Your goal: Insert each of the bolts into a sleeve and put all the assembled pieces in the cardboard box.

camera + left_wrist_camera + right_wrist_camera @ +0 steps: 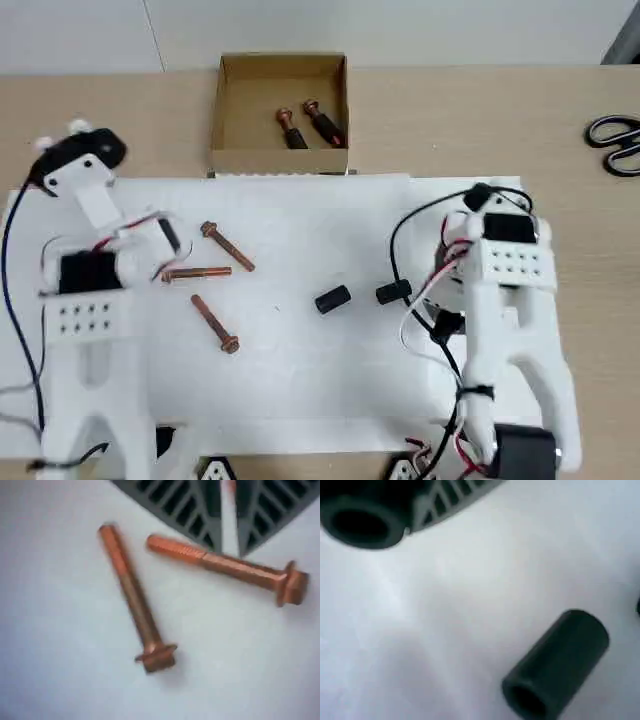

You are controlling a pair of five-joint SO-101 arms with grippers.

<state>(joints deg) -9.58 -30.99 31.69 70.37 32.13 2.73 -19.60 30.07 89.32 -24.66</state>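
Our left gripper's fingers stood narrowly parted, holding nothing; one bolt lay crosswise just at their tips, a second bolt just beside them, both sleeves well apart from them.

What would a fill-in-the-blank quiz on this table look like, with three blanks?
The cardboard box holds ___ assembled pieces.
___ loose bolts lie on the white mat.
The sleeves outside the box are coloured ___.
Missing words: two; three; black.
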